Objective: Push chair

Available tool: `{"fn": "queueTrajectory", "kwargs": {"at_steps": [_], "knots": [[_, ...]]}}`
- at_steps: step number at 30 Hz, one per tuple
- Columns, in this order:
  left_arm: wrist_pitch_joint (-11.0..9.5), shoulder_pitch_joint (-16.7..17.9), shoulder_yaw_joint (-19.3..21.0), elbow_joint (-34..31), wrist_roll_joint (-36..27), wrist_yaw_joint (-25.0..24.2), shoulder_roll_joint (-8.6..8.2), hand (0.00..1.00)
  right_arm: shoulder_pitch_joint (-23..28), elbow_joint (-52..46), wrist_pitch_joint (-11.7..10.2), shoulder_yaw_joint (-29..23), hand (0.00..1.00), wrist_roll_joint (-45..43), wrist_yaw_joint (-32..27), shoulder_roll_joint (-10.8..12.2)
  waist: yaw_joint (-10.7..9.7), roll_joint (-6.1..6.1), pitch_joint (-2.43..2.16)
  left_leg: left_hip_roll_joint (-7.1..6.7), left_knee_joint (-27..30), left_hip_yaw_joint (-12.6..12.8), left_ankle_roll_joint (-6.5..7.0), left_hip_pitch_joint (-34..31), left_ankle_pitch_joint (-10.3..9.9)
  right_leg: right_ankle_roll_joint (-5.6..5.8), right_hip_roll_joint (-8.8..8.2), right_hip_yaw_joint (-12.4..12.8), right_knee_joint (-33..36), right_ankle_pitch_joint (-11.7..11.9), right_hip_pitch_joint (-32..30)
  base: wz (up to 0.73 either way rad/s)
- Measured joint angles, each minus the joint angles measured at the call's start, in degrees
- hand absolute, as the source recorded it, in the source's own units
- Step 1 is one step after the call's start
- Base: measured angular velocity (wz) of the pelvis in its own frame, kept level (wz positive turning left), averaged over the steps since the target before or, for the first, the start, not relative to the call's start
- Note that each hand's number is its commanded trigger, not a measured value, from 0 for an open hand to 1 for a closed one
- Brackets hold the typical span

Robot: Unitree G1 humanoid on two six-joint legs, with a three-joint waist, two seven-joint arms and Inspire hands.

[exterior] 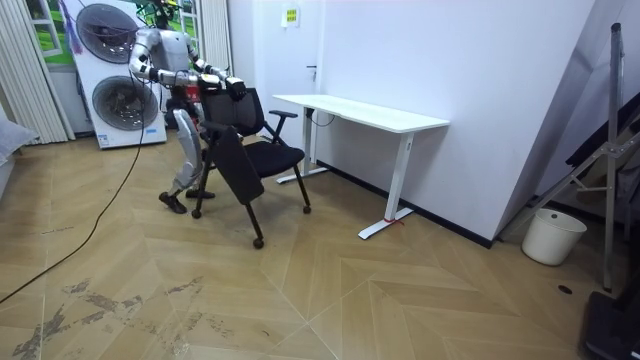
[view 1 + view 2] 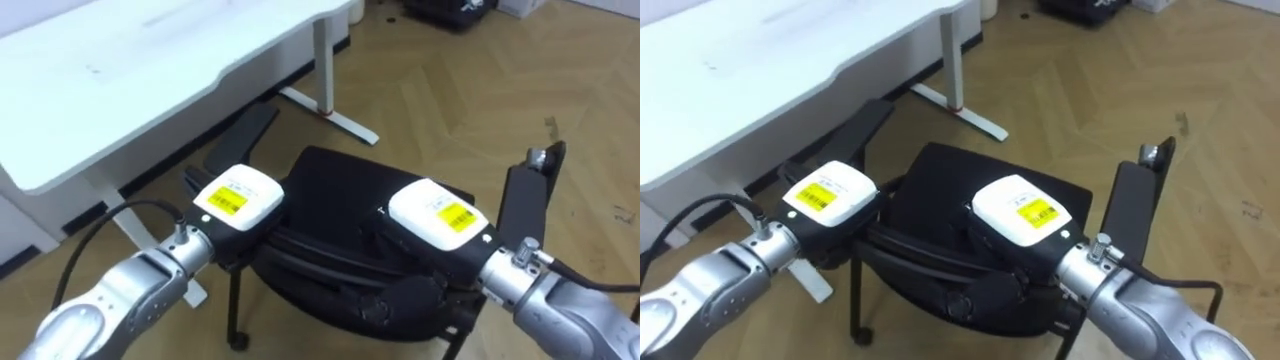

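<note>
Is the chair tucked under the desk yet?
Out: the chair stands beside the desk, seat clear of its top; left hand and right hand at its backrest.

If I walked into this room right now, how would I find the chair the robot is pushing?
Look for the long white desk by the wall. At its end nearest the robot stands the chair, with the robot's left hand and right hand at its back. It is black, with armrests and little wheels, while the desk beside it is white.
</note>
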Motion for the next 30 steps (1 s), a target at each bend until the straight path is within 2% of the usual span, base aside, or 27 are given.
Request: {"fn": "queueTrajectory", "kwargs": {"at_steps": [1, 2, 3, 4, 5, 6, 8, 9, 14, 15, 18, 21, 23, 28, 29, 30], "knots": [[-0.19, 0.0, 0.07, 0.09, 0.04, 0.0, 0.02, 1.0, 0.01, 0.0, 0.0, 0.0, 1.0, -0.03, 0.19, 0.14, 0.09, -0.01, 0.04, 0.0, -0.05, -0.71, -0.11, 0.24, -0.06, -0.04, 0.77, 0.35, -2.48, 0.04, -0.45, 0.4], [-0.31, 0.01, 0.07, 0.11, 0.04, 0.0, 0.19, 1.0, 0.01, 0.18, 0.1, 0.04, 1.0, -0.08, 0.41, 0.48, 0.15, -0.1, 0.12, -0.02, -0.26, -1.96, -0.44, 0.64, -0.23, -0.56, 2.85, 1.14, -8.46, 0.5, -1.2, 0.54], [-0.37, 0.0, 0.09, 0.06, 0.04, 0.0, 0.42, 1.0, 0.01, 0.29, 0.36, 0.24, 1.0, -0.03, 0.44, 0.83, 0.13, -0.56, 0.2, -0.05, -0.19, -3.36, -0.99, 0.87, -0.5, -0.81, 4.74, 2.89, -15.85, 2.64, -1.54, 0.61], [-0.37, -0.03, 0.24, 0.01, 0.04, 0.0, 0.42, 1.0, 0.01, 0.27, 0.4, 0.23, 1.0, 0.01, 0.48, 0.89, 0.09, -0.92, 0.05, -0.09, 0.16, -4.23, -1.33, 0.91, -0.8, -1.05, 5.38, 3.61, -18.91, 4.71, -1.65, 0.83], [-0.41, -0.02, 0.34, 0.03, 0.08, 0.0, 0.36, 1.0, 0.05, 0.28, 0.43, 0.26, 1.0, 0.11, 0.57, 1.08, -0.36, -1.36, -0.18, -0.06, 1.11, -6.54, -2.16, 0.82, -1.6, -2.04, 6.03, 3.32, -20.45, 7.37, -0.16, 0.82], [-0.47, -0.02, 0.36, 0.03, 0.28, 0.0, 0.33, 1.0, 0.04, 0.29, 0.49, 0.25, 1.0, 0.3, 0.85, 1.07, 0.02, -1.42, -0.21, 0.02, 1.18, -8.03, -2.87, 1.28, -2.04, -3.37, 6.32, 2.19, -21.03, 8.63, 1.08, 0.78], [-0.52, -0.28, 0.37, 0.03, 0.46, 0.0, 0.09, 1.0, -0.11, 0.29, 0.97, 0.22, 1.0, 0.39, 0.98, 0.99, 0.47, -1.08, -0.3, 0.35, 0.77, -10.18, -3.73, 1.53, -2.38, -4.51, 6.51, -0.57, -22.1, 8.78, 2.37, 0.57], [-0.49, -0.55, 0.43, 0.02, 0.6, 0.01, 0.13, 1.0, -0.26, 0.3, 1.52, 0.18, 1.0, 0.26, 1.06, 1.0, 0.84, -1.0, -0.33, 0.97, -0.16, -11.35, -4.17, 1.8, -2.22, -5.7, 6.8, -1.76, -23.13, 9.2, 3.15, 0.49], [-0.16, -1.1, 0.6, -0.05, 0.6, 0.01, 0.28, 1.0, -2.35, 0.81, 1.85, 0.2, 1.0, -0.21, 2.25, 0.99, 2.54, -0.57, -0.5, 2.54, -3.4, -14.54, -5.46, 3.52, -1.49, -7.13, 7.77, -5.05, -26.08, 8.8, 6.15, 0.35], [-0.05, -1.1, 0.62, -0.06, 0.6, 0.01, 0.28, 1.0, -2.76, 0.92, 2.04, 0.33, 1.0, -0.2, 2.52, 0.99, 3.04, -0.53, -0.49, 3.15, -4.06, -14.59, -5.66, 4.17, -1.38, -7.41, 7.86, -5.75, -26.56, 8.56, 6.93, 0.21], [0.53, -0.99, 0.63, -0.06, 0.58, 0.01, 0.02, 1.0, -3.47, 0.94, 3.1, 0.77, 1.0, -0.23, 2.87, 0.94, 5.02, -0.58, -0.51, 3.81, -5.7, -14.77, -5.83, 6.1, -1.3, -7.71, 8.05, -6.33, -26.62, 7.37, 8.33, 0.07], [0.99, -0.92, 0.63, -0.06, 0.59, 0.0, -0.33, 1.0, -4.05, 0.95, 3.58, 0.82, 1.0, -0.36, 3.84, 1.08, 5.33, -0.84, -0.52, 4.13, -6.84, -14.66, -6.18, 7.29, -1.17, -7.75, 7.7, -7.91, -26.75, 6.05, 9.78, 0.31], [1.04, -0.93, 0.76, -0.07, 0.59, -0.01, -0.43, 1.0, -4.29, 0.94, 3.66, 0.81, 1.0, -0.35, 4.12, 1.07, 5.46, -1.18, -0.69, 4.11, -7.16, -14.68, -6.41, 7.38, -1.04, -7.77, 7.22, -8.89, -26.41, 5.28, 10.02, 0.3], [1.07, -0.93, 0.82, -0.1, 0.63, 0.0, -0.46, 1.0, -4.3, 0.93, 4.08, 0.81, 1.0, -0.28, 4.7, 1.29, 5.39, -1.94, -0.84, 4.3, -7.29, -14.67, -6.43, 7.89, -1.03, -7.55, 6.47, -11.48, -26.39, 3.67, 11.82, 0.33], [1.11, -1.03, 0.88, -0.1, 0.75, 0.0, -0.49, 1.0, -4.3, 0.93, 4.09, 0.81, 1.0, -0.27, 4.93, 1.34, 5.47, -2.23, -0.92, 4.51, -6.95, -14.37, -6.43, 7.76, -1.04, -7.54, 6.31, -12.21, -26.39, 3.43, 12.22, 0.36], [1.09, -1.05, 0.96, -0.1, 0.75, 0.0, -0.55, 1.0, -4.27, 0.93, 4.12, 0.8, 1.0, -0.28, 5.07, 1.47, 5.31, -2.38, -0.85, 5.11, -6.0, -12.63, -6.56, 7.37, -1.11, -7.53, 6.27, -12.82, -26.4, 3.32, 12.73, 0.38]]}}
